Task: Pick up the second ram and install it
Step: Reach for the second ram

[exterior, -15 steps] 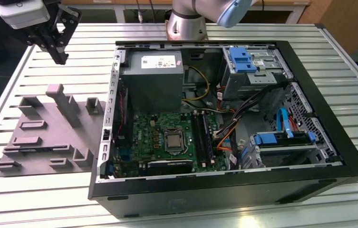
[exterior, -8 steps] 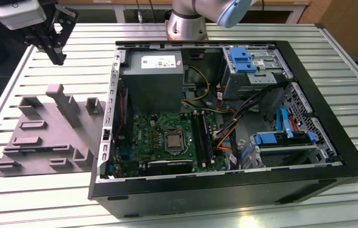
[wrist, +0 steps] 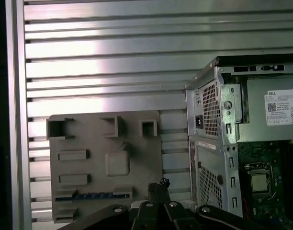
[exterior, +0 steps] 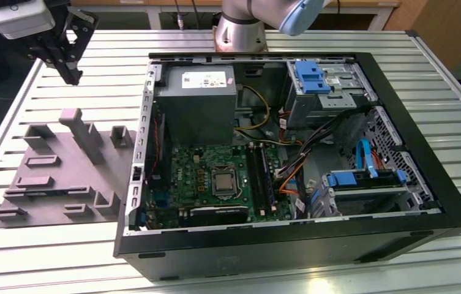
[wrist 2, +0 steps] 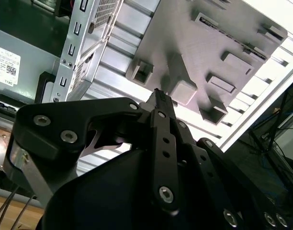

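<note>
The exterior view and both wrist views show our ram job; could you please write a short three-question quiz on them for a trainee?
1. True or false: the hand is holding the second ram.
2. Where does the second ram lie? A) in a motherboard slot; B) on the grey tray; C) on the bare table slats.
3. In the exterior view, on which side of the computer case does the grey tray stand?
Key: 1 false; 2 B; 3 the exterior view's left.
</note>
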Tool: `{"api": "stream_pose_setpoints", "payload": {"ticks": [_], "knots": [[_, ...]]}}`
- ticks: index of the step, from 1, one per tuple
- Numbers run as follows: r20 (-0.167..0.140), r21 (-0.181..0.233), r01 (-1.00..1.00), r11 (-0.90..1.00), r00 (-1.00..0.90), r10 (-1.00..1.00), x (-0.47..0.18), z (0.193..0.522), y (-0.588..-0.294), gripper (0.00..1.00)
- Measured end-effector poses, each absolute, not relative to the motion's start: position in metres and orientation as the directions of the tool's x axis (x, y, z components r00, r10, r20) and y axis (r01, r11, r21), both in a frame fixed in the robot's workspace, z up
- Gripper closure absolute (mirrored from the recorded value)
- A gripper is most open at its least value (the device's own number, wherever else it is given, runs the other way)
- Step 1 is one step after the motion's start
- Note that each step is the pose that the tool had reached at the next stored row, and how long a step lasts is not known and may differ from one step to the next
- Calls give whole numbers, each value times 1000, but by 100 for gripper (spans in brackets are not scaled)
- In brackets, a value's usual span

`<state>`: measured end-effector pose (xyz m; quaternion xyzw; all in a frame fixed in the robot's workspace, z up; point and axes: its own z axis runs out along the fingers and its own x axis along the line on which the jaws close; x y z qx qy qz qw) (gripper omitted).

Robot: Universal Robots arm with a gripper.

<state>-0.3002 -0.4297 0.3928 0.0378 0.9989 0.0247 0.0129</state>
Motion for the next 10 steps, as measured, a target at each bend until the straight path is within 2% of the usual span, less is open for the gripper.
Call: {"api": "stream_pose_setpoints", "payload": {"ticks": [10], "knots": [[-24, 50, 75, 996, -997, 76, -304, 393, -432, 89]]}}
